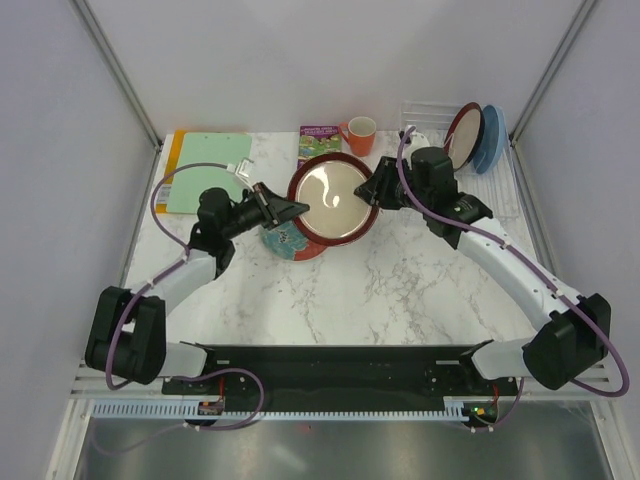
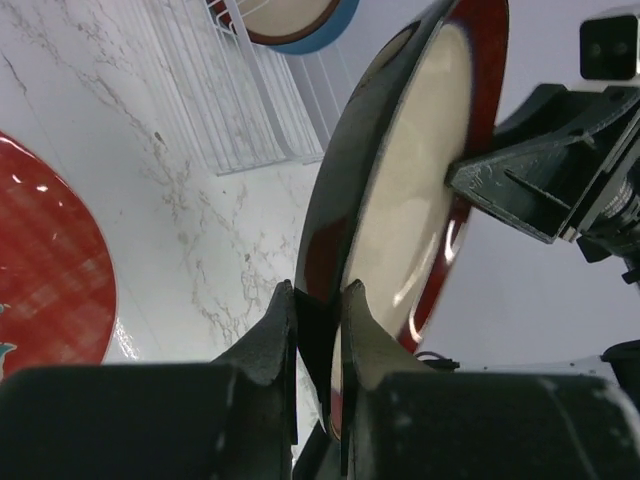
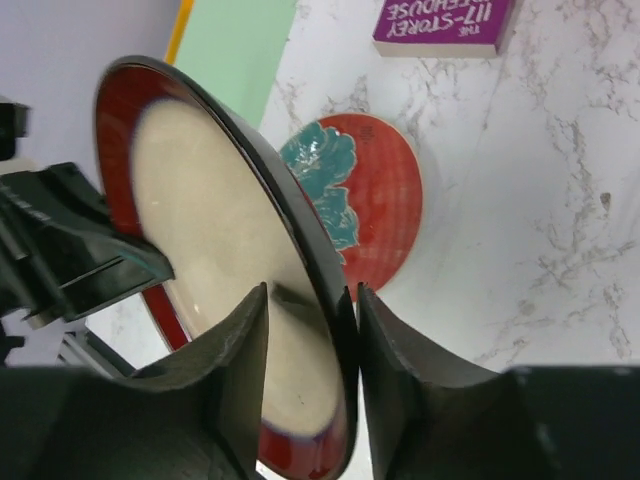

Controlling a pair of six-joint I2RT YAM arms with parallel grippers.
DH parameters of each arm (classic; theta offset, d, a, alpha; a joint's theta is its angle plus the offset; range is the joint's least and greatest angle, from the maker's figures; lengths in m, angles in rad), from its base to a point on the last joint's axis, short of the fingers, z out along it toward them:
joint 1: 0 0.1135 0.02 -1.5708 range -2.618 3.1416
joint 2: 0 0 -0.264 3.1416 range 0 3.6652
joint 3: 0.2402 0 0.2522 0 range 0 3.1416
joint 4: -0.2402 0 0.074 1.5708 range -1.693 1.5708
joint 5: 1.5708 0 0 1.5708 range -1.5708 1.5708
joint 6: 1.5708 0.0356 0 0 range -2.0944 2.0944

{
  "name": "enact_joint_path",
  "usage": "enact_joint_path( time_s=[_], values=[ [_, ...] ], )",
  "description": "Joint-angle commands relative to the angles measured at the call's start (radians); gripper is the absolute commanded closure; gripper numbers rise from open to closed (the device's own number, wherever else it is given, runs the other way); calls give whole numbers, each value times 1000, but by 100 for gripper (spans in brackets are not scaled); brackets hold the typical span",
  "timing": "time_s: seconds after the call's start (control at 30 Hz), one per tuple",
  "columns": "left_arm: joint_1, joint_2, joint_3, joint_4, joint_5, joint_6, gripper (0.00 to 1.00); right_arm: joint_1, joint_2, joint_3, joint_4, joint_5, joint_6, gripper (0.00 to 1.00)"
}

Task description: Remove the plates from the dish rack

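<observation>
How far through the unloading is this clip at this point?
Done: the flowered plate lies flat on the table.
In hand: a red-rimmed cream plate is in mid-air. The left end effector is shut on one rim. The right end effector sits astride the opposite rim, jaws looking loosened, seemingly a handover.
Left: another red-rimmed plate and the blue plate stand in the dish rack.

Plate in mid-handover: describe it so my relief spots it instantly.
Start at the middle of the marble table. The plate hangs there above a flowered plate, the left gripper and right gripper at opposite edges. Its dark-red-rimmed, cream-centred twin stands in the dish rack; only this one is airborne.
</observation>
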Motion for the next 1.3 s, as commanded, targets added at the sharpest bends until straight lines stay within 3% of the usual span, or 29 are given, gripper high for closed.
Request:
enact_joint_path(
  time_s=[0.0, 0.07, 0.2, 0.27, 0.63, 1.27],
  values=[
    [-25, -65, 8, -153, -221, 223, 98, 40, -32, 9, 107, 26, 21, 50],
    [-18, -93, 11, -219, -250, 244, 98, 39, -31, 19, 87, 81, 3, 42],
    [8, -106, 53, -356, -298, 308, 98, 39, -5, 65, -16, 167, -66, 42],
    [28, -120, 46, -376, -315, 316, 98, 39, -3, 73, -37, 199, -83, 33],
    [143, -22, 63, -405, -281, 342, 98, 20, -41, 58, -76, 310, -137, 30],
    [156, 216, 102, -406, -148, 297, 98, -84, -46, 67, -126, 362, -214, 28]
  ],
)
